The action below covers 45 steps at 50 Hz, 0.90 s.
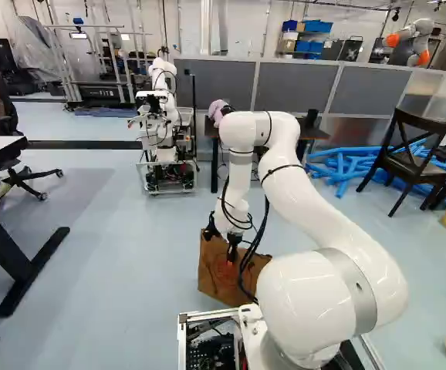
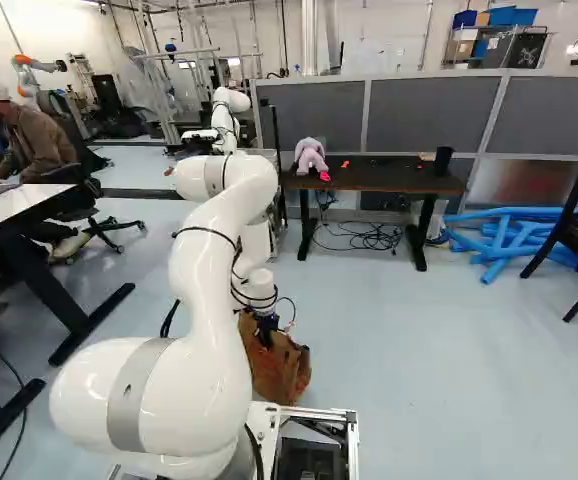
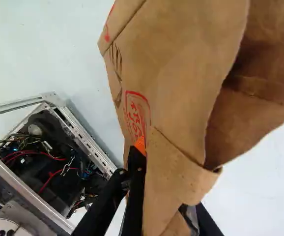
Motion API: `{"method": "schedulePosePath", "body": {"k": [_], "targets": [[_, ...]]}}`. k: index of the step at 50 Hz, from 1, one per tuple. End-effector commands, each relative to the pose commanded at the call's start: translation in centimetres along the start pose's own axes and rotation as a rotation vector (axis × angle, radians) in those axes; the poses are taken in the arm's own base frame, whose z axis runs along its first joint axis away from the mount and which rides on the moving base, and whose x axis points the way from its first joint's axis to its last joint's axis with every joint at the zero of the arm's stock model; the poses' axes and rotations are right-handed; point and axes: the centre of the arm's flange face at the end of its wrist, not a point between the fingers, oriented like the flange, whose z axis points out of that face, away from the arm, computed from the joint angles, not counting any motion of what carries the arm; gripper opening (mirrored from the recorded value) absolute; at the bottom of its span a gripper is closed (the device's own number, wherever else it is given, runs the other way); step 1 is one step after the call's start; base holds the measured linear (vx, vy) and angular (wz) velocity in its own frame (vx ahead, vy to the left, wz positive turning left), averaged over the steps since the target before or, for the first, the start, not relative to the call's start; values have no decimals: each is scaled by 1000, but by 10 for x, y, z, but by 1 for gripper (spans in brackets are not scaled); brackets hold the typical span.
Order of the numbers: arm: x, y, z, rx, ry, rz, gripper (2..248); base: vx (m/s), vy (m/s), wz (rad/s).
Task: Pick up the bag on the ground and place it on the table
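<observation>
Gripping the brown bag (image 1: 213,271) down near the floor (image 1: 130,254)

My gripper (image 1: 232,248) is nearly closed, with the bag's paper pinched between its fingers; one orange pad (image 3: 140,145) presses the outside, and the other finger is mostly hidden behind the paper. The bag is just ahead of my base, though I can't tell whether its bottom touches the floor. The dark surface (image 2: 399,178) stands well beyond it, carrying a pink plush toy (image 2: 310,157).
</observation>
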Motion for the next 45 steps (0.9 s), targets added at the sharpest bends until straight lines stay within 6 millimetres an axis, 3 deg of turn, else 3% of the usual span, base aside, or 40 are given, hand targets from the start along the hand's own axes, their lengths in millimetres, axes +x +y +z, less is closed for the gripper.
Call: {"method": "schedulePosePath", "body": {"k": [23, 45], "targets": [[-9, -34, -31, -14, 55, 14, 21, 0, 0, 0], [-24, -53, -62, -35, 92, 62, 21, 0, 0, 0]]}}
